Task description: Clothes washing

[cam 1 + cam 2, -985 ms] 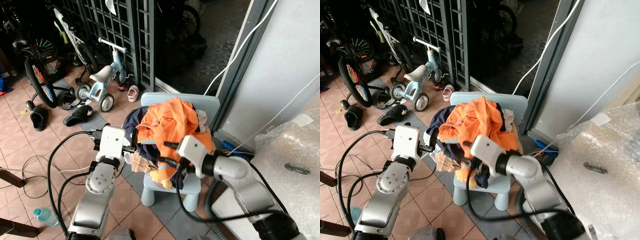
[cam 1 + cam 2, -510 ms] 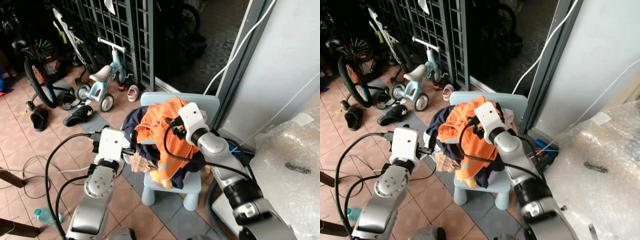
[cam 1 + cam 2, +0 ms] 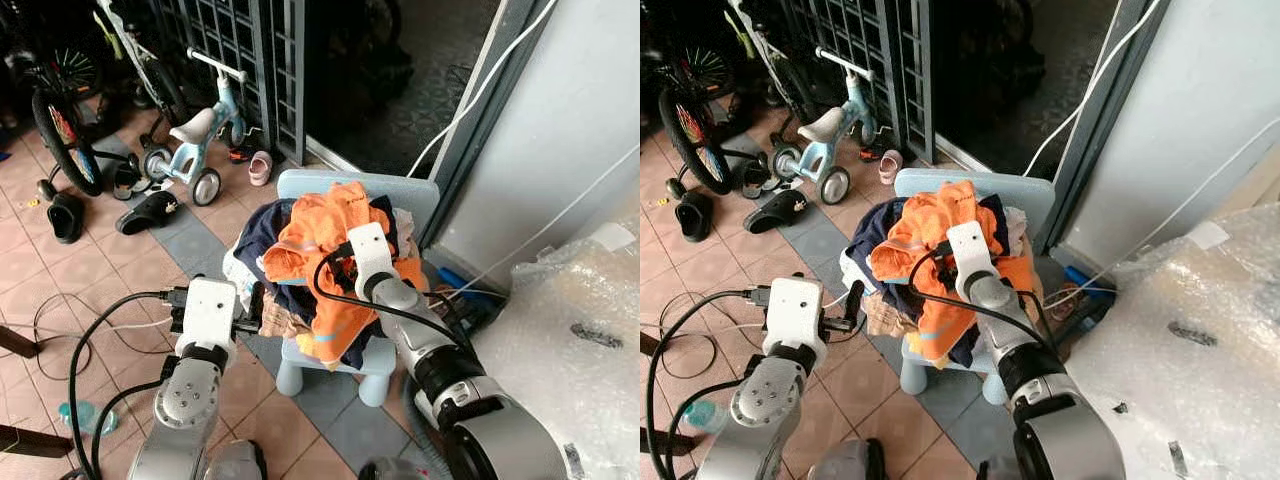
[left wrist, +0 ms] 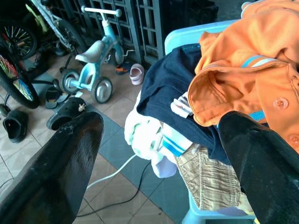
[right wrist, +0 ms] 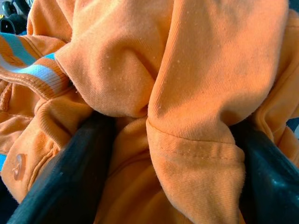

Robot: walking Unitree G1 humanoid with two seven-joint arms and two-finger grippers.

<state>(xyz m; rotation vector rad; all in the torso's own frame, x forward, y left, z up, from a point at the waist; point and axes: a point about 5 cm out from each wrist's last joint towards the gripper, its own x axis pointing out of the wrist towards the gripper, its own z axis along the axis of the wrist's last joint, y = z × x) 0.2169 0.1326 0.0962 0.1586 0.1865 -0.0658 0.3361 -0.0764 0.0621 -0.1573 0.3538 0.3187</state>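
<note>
A heap of clothes lies on a small light-blue chair (image 3: 305,186). An orange shirt (image 3: 320,235) with a blue-and-white stripe is on top, over a navy garment (image 4: 170,86), a white-and-green cloth (image 4: 149,135) and tan checked fabric (image 4: 205,179). My right gripper (image 5: 170,126) is pushed down into the orange shirt, open, and a thick fold of the cloth bulges between its black fingers (image 5: 65,172). My left gripper (image 3: 252,303) is open at the heap's left side, just short of the cloth, with nothing between its fingers.
A blue balance bike (image 3: 200,140), a pink shoe (image 3: 258,168), black sandals (image 3: 150,212) and a bicycle wheel (image 3: 60,130) stand to the left by a metal gate (image 3: 240,50). Cables (image 3: 70,320) and a bottle (image 3: 75,415) lie on the tiles. A bubble-wrapped bulk (image 3: 570,320) stands on the right.
My right gripper moved from the front of the heap to its top and has now sunk into the orange shirt. The left gripper has kept its place beside the heap. The camera has shifted.
</note>
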